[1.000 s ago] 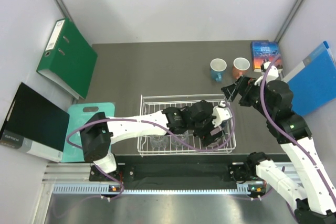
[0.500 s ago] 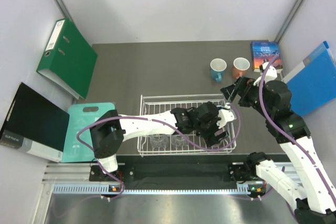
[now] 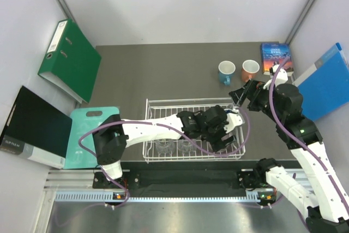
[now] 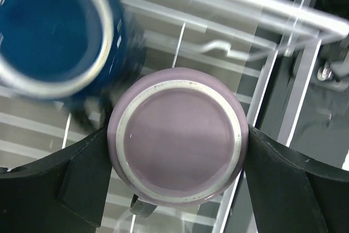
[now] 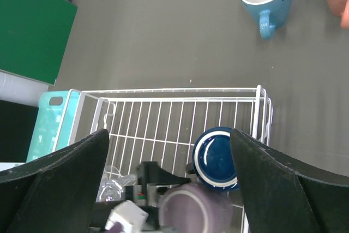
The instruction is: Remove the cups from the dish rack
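Down inside white wire-grid dish rack [image 3: 163, 103]: left gripper [image 4: 177, 154], straddling upside-down mauve-pink ceramic mug [image 4: 177, 135]. Black pads [image 4: 90, 173] touching the mug wall on both sides, so closed on it; firmness of hold not tellable. Mug base-up on the rack floor, apparently not lifted yet. Spread wide and holding nothing: right gripper [image 3: 242, 95], hovering near the rack's far right corner.

Step in hand, as a judgement: secure the mauve mug and take it out. To do it well:
- Seat the wall square in both pads before pulling.
- Lift straight up until clear of the rack rim, with no sideways drag.
- Mind the dark navy mug [image 4: 49, 25] just beside the left pad, touching or nearly so and easy to knock.
- Watch what looks like the handle at the wrist-side edge of the mug, and keep it off the wires.
- Go slow; the round glazed wall is likely slippery.

Containers:
- **In the rack:** mauve mug between the pads; navy mug base-up just beyond them, inside not in view; two small clear glass tumblers [image 3: 163, 147] further back along the left arm.
- **Out of the rack:** light blue mug [image 3: 226, 72] and orange mug [image 3: 250, 69], mouth-up on dark grey table [image 3: 163, 69] just past the right gripper, well apart from the left one. Nothing visible inside either.
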You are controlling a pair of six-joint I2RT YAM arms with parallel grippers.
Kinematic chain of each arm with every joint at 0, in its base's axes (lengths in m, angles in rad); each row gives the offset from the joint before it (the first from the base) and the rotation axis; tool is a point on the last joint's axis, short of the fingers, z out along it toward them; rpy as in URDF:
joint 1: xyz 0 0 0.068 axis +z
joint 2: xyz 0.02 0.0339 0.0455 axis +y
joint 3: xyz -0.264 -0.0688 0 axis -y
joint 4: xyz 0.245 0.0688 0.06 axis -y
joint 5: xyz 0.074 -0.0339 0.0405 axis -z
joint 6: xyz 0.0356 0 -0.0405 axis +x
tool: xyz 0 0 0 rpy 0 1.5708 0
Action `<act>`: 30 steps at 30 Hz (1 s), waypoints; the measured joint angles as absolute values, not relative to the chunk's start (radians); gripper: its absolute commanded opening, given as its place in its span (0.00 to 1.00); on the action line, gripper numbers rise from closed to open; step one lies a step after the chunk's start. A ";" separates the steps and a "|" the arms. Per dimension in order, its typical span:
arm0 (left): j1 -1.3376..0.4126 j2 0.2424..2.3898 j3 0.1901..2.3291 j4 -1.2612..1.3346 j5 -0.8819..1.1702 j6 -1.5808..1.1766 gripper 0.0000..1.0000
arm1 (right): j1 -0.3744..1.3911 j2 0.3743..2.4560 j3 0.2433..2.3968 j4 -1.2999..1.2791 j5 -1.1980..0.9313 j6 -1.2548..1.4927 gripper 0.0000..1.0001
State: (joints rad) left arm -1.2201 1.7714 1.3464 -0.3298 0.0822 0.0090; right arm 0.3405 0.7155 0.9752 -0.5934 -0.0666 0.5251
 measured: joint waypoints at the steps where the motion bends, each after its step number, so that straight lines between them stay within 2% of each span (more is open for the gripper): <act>1: -1.220 1.758 1.346 -0.357 0.073 0.007 0.00 | 0.340 0.715 0.975 -0.593 -0.067 0.525 0.91; 9: -1.220 1.553 1.359 -0.463 -0.019 0.005 0.00 | 0.340 0.716 0.976 -0.591 -0.054 0.525 0.90; 16: -1.193 1.403 1.385 -0.405 -0.048 -0.082 0.00 | 0.340 0.714 0.973 -0.554 -0.036 0.566 0.88; 19: -1.108 1.316 1.279 -0.250 0.041 -0.218 0.00 | 0.340 0.702 0.960 -0.522 -0.029 0.599 0.87; 23: -0.891 1.197 1.061 -0.007 0.149 -0.471 0.00 | 0.340 0.687 0.947 -0.480 -0.043 0.634 0.90; 26: -0.746 1.177 0.943 0.167 0.232 -0.658 0.00 | 0.340 0.687 0.946 -0.433 -0.092 0.649 0.89; 30: -0.640 1.195 0.834 0.421 0.351 -0.901 0.00 | 0.340 0.690 0.936 -0.367 -0.178 0.674 0.86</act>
